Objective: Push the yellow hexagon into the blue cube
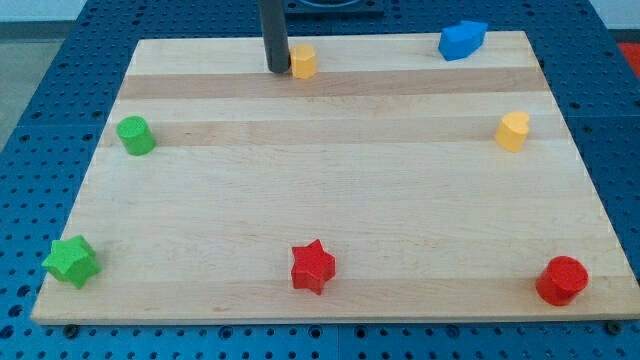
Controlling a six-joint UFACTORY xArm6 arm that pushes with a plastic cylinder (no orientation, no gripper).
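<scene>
The yellow hexagon (pixel 303 61) sits near the view's top edge of the wooden board, a little left of centre. My tip (pixel 277 69) stands right against its left side, touching or nearly touching it. The blue cube (pixel 461 40) lies at the view's top right, far to the right of the hexagon, with bare board between them.
A yellow heart-shaped block (pixel 513 131) is at the right. A green cylinder (pixel 135 135) is at the left, a green star (pixel 71 261) at bottom left, a red star (pixel 312 266) at bottom centre, a red cylinder (pixel 561 280) at bottom right. The board (pixel 330 180) lies on a blue pegboard.
</scene>
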